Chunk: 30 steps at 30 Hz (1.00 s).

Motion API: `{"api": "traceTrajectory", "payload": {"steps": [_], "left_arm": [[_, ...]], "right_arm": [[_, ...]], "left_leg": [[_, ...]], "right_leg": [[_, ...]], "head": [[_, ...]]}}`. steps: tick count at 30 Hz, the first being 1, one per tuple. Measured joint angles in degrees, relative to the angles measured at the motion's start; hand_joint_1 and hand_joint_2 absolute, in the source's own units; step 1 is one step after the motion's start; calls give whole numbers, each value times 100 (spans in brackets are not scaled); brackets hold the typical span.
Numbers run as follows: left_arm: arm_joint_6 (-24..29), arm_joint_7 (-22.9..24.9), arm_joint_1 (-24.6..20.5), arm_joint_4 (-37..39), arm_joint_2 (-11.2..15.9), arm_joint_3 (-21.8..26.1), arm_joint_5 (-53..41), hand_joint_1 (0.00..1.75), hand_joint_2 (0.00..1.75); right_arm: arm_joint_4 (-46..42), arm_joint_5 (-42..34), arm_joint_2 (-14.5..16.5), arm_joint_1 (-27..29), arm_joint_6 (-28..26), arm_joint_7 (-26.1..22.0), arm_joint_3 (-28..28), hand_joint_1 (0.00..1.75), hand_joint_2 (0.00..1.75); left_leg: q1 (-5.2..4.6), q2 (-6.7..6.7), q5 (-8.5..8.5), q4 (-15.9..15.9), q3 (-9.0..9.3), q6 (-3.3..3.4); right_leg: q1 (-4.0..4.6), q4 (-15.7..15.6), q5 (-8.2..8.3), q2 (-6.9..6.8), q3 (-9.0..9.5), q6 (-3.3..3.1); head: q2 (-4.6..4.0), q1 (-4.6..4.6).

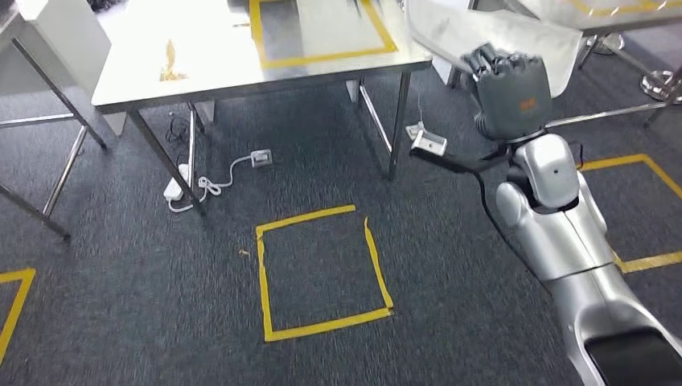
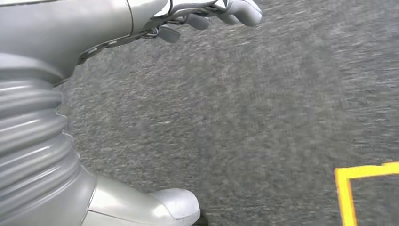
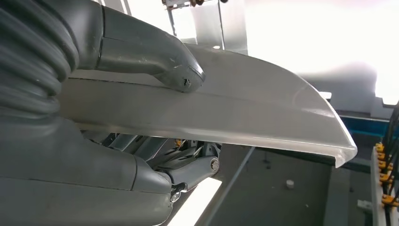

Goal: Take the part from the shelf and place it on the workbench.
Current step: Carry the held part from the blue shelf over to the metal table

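Far right of the head view, right hand (image 1: 508, 74) grips the part (image 1: 515, 32), a pale curved panel. Right wrist view: thumb (image 3: 155, 59) presses on the panel's upper face, fingers (image 3: 193, 167) curl under it, so it is clamped by one edge and held tilted upward, raised clear of the table. Workbench (image 1: 201, 68) with its yellow tape outline (image 1: 322, 55) sits far left-centre; probable drop zone. Left hand (image 2: 211, 14) hangs over carpet, fingers loosely spread, holding nothing.
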Motion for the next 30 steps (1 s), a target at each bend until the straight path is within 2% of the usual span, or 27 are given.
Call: {"api": "traceTrajectory", "payload": {"steps": [1, 2, 3, 4, 5, 6, 7, 9, 10, 11, 13, 14, 15, 17, 19, 20, 21, 22, 25, 26, 27, 29, 30], "left_arm": [[0, -1, -8, -1, 2, 0, -1, 0, 175], [0, -1, -10, -1, 1, 0, -1, 0, 175], [0, -2, -6, -1, 2, 0, -1, 0, 175], [0, -2, 2, 0, 2, 1, -1, 0, 175], [0, -4, 10, 1, 1, 2, -1, 0, 175], [0, -7, 14, 1, 1, 5, -1, 0, 175], [0, -10, 18, 1, 2, 15, -1, 0, 175], [0, -16, 39, 6, -3, 40, -1, 0, 175], [-1, -17, 49, 10, -5, 52, -1, 0, 175], [-3, -18, 55, 14, -10, 60, -2, 0, 175], [-6, -25, 40, 15, -21, 71, -4, 0, 175], [-7, -32, 32, 12, -27, 78, -6, 0, 175], [-7, -39, 24, 9, -31, 85, -8, 0, 175], [-7, -49, 20, 5, -33, 96, -9, 0, 175], [-7, -50, 26, 5, -35, 102, -11, 0, 175], [-9, -51, 33, 6, -39, 105, -14, 0, 175], [-10, -53, 37, 7, -43, 109, -17, 0, 175], [-12, -56, 39, 7, -48, 113, -23, 0, 175], [-14, -61, 35, 12, -75, 122, -43, 0, 175], [-14, -61, 33, 11, -81, 125, -48, 0, 175], [-15, -60, 31, 9, -84, 127, -54, 0, 175], [-20, -57, 29, 1, -80, 130, -63, 0, 175], [-24, -57, 21, 0, -81, 131, -70, 0, 175]], "right_arm": [[-1, -1, 4, -17, -4, -8, 0, 175, 175], [1, -1, 7, -24, -7, -19, 1, 175, 175], [2, -1, 10, -24, -9, -29, 2, 175, 175], [7, -2, 15, -20, -11, -40, 3, 175, 175], [13, -4, 21, -17, -13, -50, 4, 175, 175], [20, -9, 27, -18, -15, -63, 5, 175, 175], [27, -16, 34, -24, -19, -81, 5, 175, 175], [45, -28, 55, -47, -25, -116, 8, 175, 175], [55, -31, 68, -64, -26, -125, 9, 175, 175], [64, -32, 80, -82, -26, -131, 11, 175, 175], [73, -34, 98, -130, -25, -139, 14, 175, 175], [76, -34, 103, -151, -24, -145, 17, 175, 175], [79, -35, 107, -175, -23, -148, 21, 175, 175], [91, -36, 114, -201, -11, -159, 37, 175, 175], [119, -36, 117, -207, 15, -168, 66, 175, 175], [139, -36, 117, -204, 24, -172, 84, 175, 175], [157, -36, 118, -202, 29, -177, 103, 175, 175], [170, -36, 119, -201, 24, -181, 118, 175, 175], [190, -38, 106, -184, -18, -186, 139, 175, 175], [195, -41, 95, -175, -33, -189, 140, 175, 175], [198, -47, 85, -172, -48, -192, 140, 175, 175], [196, -66, 76, -191, -57, -208, 139, 175, 175], [195, -80, 75, -206, -54, -219, 139, 175, 175]], "left_leg": [[14, 39, -25, 334, -220, -36], [31, 74, -125, 696, -473, -70], [53, 91, -296, 999, -723, -96], [74, 101, -475, 1173, -918, -116], [90, 108, -585, 1195, -1041, -131], [102, 115, -557, 1038, -1078, -145], [112, 123, -385, 736, -1044, -157], [126, 169, 316, -48, -910, -155], [123, 194, 589, -316, -854, -124], [121, 213, 757, -476, -822, -78], [120, 205, 728, -520, -737, 35], [128, 187, 698, -531, -677, 81], [132, 170, 661, -536, -608, 123], [128, 139, 561, -547, -482, 184], [108, 114, 434, -548, -355, 219], [92, 101, 363, -548, -274, 230], [72, 89, 287, -548, -180, 239], [50, 80, 210, -548, -77, 245], [-1, 54, -32, -539, 163, 225], [-10, 45, -110, -545, 218, 204], [-21, 35, -145, -519, 293, 175], [-31, 39, -182, -426, 375, 119], [-31, 50, -171, -249, 338, 90]], "right_leg": [[-11, -10, -49, -2, 69, -19], [-15, -13, -111, -4, 135, -32], [-20, -14, -177, -5, 201, -32], [-25, -14, -243, -4, 275, -27], [-33, -14, -315, -3, 362, -17], [-44, -14, -393, -4, 462, -4], [-58, -14, -477, -6, 570, 15], [-70, -7, -651, -10, 747, 72], [-65, -14, -731, -7, 801, 111], [-54, -28, -785, -2, 863, 156], [-41, -22, -797, 5, 937, 236], [-44, 77, -757, -1, 935, 265], [-50, 291, -716, -8, 831, 283], [-48, 994, -770, -20, 389, 304], [-26, 1588, -1105, -21, -169, 299], [-14, 1662, -1273, -21, -355, 282], [1, 1575, -1346, -21, -461, 254], [23, 1326, -1243, -20, -482, 213], [127, 305, -278, 2, -348, 46], [156, 120, -81, 20, -293, 13], [166, 35, -20, 44, -248, -5], [132, -7, -1, 56, -74, -39], [110, -20, 10, 51, 8, -67]], "head": [[0, -7], [0, -13], [0, -16], [0, -17], [0, -16], [0, -17], [0, -16], [0, -28], [0, -33], [0, -39], [0, -37], [0, -31], [0, -24], [0, -11], [0, -8], [0, -6], [0, -4], [0, -2], [0, -7], [0, -6], [0, -7], [0, -2], [0, -10]]}}
